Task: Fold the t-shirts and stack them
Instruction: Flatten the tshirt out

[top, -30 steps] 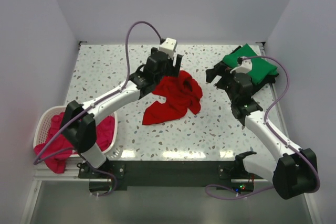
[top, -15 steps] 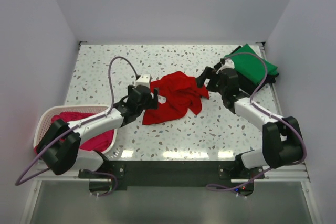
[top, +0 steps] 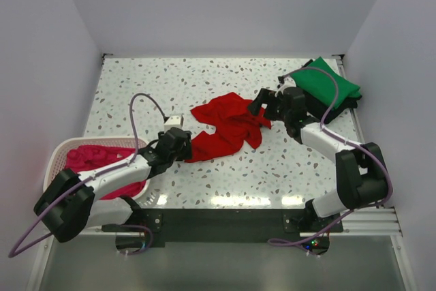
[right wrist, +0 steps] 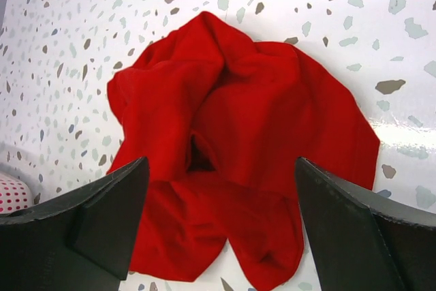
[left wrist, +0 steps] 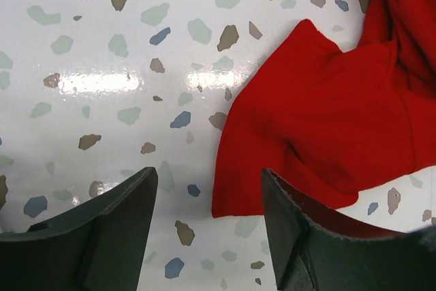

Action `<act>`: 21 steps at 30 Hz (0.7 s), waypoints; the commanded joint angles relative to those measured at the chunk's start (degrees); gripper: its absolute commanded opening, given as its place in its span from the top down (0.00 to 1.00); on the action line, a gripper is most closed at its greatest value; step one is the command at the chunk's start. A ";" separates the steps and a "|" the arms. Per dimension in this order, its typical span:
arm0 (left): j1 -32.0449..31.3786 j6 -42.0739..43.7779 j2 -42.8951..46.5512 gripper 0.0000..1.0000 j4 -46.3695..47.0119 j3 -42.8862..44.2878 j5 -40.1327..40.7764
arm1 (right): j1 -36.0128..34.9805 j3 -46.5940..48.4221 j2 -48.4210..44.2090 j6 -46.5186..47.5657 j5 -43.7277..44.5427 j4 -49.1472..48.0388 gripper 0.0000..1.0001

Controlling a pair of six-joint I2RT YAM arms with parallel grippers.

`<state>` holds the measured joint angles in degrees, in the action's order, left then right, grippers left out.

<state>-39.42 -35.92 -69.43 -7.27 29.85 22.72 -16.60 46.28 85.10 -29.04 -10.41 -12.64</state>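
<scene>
Four t-shirts show, and the one being worked is the red t-shirt [top: 228, 127], crumpled in a loose heap about the middle of the bench [top: 136, 93], well apart from the green t-shirt [top: 328, 85] folded over a black t-shirt [top: 353, 103] at the far right corner and from the magenta-pink t-shirt [top: 95, 157] heaped in the white basket [top: 56, 163] at the near left corner. The red cloth looks light, thin and limp: it should sag and bunch rather than hold a shape, is not fragile, and may slide on the glossy top when pulled. The left hand [left wrist: 208, 178] sits low, jaws apart and empty, with the shirt's near left corner lying partly between them, a flat thin edge that seems the easiest place to pinch. The right hand [right wrist: 221, 165], spread wide and holding nothing, faces the heap's far right side, where folds pile thick; an outer hem there would probably grip better than the bulk
</scene>
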 commanded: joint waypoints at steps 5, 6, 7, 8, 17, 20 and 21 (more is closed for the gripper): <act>-0.74 -0.91 -0.18 0.35 -2.66 0.65 -4.26 | -0.27 1.53 -2.05 1.09 -1.54 -0.01 0.10; -0.83 -0.90 -0.35 0.35 -2.75 0.48 -4.52 | -0.27 1.70 -2.04 1.09 -1.63 0.07 0.10; -0.83 -0.90 -0.36 0.36 -3.19 0.39 -4.79 | -0.19 1.62 -2.04 1.17 -1.71 0.16 0.10; -1.01 -0.82 -0.53 0.36 -3.37 0.21 -4.79 | -0.27 1.62 -2.22 1.00 -1.80 0.16 0.10; -1.27 0.41 -2.37 0.43 -3.19 0.56 -6.11 | -0.27 1.27 -3.27 1.44 -1.54 0.69 0.10; -1.45 0.76 -3.78 0.45 -2.58 0.65 -6.28 | -0.19 0.92 -3.54 1.61 -1.19 0.69 0.10; -1.45 0.77 -4.13 0.45 -2.49 0.74 -6.28 | -0.27 0.92 -3.71 1.62 -1.19 0.69 0.09</act>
<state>-40.38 -36.23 -72.42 -10.52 29.85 16.95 -16.60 46.28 83.88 -28.67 -11.38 -11.92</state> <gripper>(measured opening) 0.551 0.902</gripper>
